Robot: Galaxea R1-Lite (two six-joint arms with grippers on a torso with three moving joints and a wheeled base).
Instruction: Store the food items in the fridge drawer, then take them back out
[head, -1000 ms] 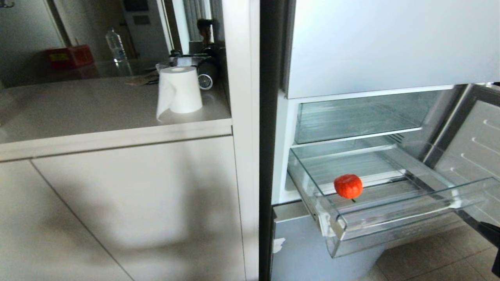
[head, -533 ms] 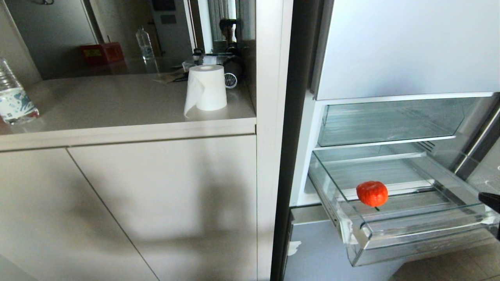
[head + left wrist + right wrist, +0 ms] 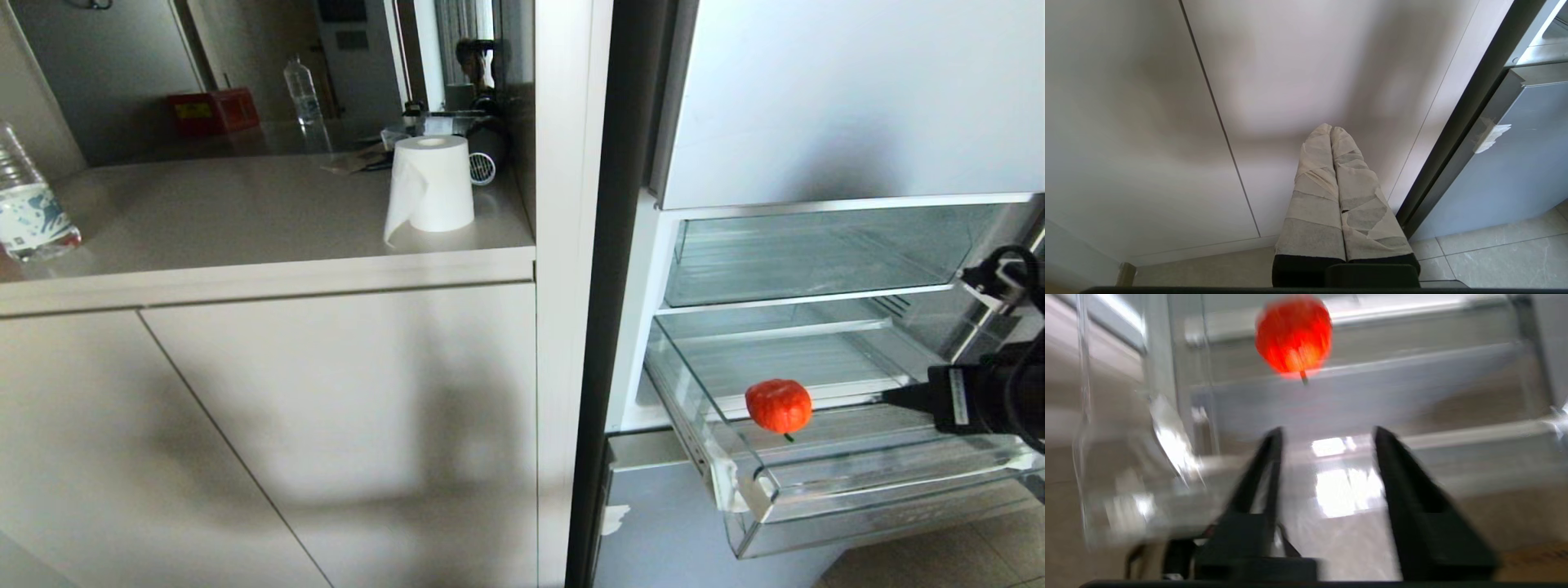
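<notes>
Jaws of the right gripper are seen parted and empty, with nothing between the two black fingers. Directly ahead of the gap, still apart from the fingertips, the ribbed orange-red food item lies on the floor of the pulled-out fridge drawer, behind its thick clear front lip. No second food item can be seen in any view.

A second ago the right arm was only a dark sliver at the edge of the head view; now the right gripper has been brought in over the drawer, level with the food item and pointed at it from the side. The food item itself has not been shifted in the drawer; the earlier change of framing was the camera's own. This is judged to be the approach for taking the item back out: the storing appears done, and the grasp is not yet made.

Further out, the left gripper, its taped fingers pressed together, hangs idle before the cabinet door beside the fridge.
</notes>
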